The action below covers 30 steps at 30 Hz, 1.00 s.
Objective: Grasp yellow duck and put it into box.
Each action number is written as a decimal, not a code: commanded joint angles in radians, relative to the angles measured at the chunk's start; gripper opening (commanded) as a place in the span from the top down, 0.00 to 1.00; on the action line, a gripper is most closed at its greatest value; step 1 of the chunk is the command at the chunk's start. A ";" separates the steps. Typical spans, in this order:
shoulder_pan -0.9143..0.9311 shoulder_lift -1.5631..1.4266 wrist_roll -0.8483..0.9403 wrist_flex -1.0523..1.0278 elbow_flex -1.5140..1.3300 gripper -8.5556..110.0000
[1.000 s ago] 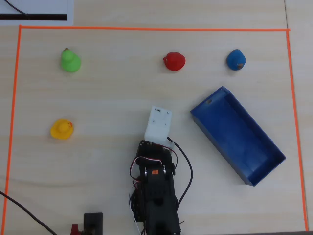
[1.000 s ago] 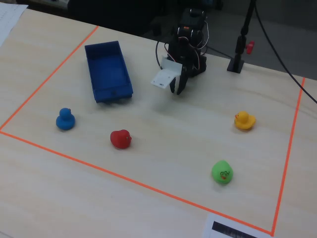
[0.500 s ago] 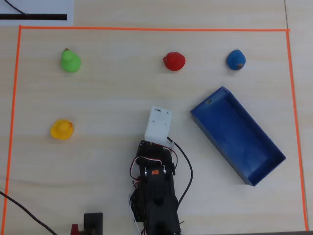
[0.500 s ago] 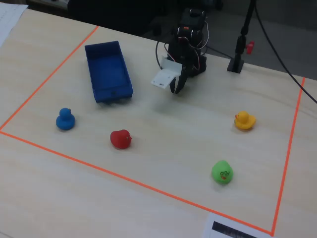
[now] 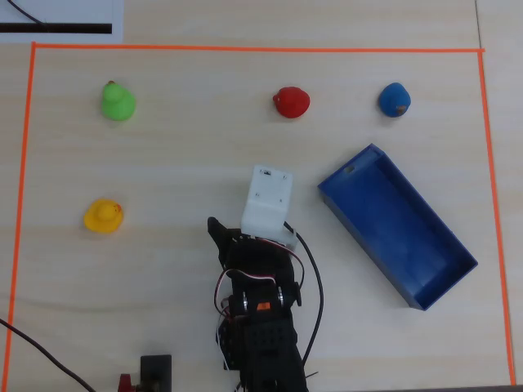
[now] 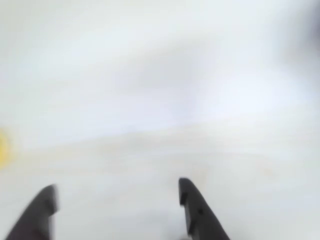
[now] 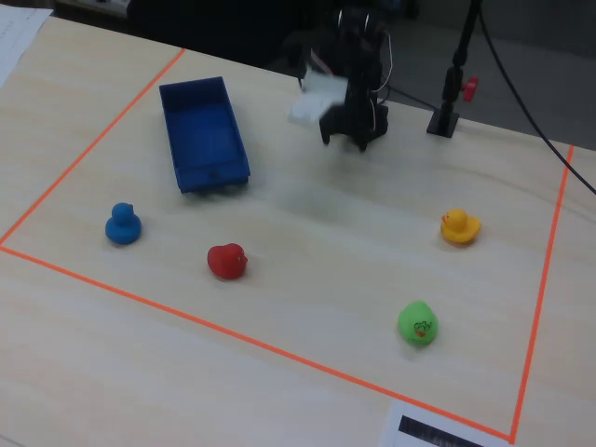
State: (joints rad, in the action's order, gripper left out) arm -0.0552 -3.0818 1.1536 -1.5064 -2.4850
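Observation:
The yellow duck (image 5: 103, 216) (image 7: 459, 226) sits alone on the wooden table, at the left in the overhead view. A yellow blur at the wrist view's left edge (image 6: 2, 150) may be that duck. The dark blue box (image 5: 396, 224) (image 7: 203, 135) lies slanted and empty, to the right of the arm in the overhead view. My gripper (image 6: 116, 185) is open, its two black fingers wide apart with nothing between them. It hangs raised above the table near the arm's base, well away from the duck. One black finger (image 5: 216, 231) shows to the left of the white wrist block (image 5: 268, 204).
A green duck (image 5: 118, 102), a red duck (image 5: 291, 102) and a blue duck (image 5: 394, 100) stand along the far side in the overhead view. Orange tape (image 5: 245, 49) frames the work area. A black stand with a cable (image 7: 445, 116) is beside the arm's base.
The arm has lifted and is blurred in the fixed view. A black finger has swung out to the left of the white block in the overhead view. Ducks and box have not moved.

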 commanded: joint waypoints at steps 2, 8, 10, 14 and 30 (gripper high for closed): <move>-0.049 0.568 -0.115 -0.118 0.545 0.58; -0.170 0.838 -0.233 -0.199 0.824 0.57; -0.230 0.885 -0.273 -0.201 0.822 0.57; -0.371 0.968 -0.371 -0.169 0.769 0.55; -0.788 1.362 -0.692 0.066 0.830 0.52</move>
State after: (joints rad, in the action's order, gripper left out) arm -0.8360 -1.7549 0.4817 -1.4757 -1.7165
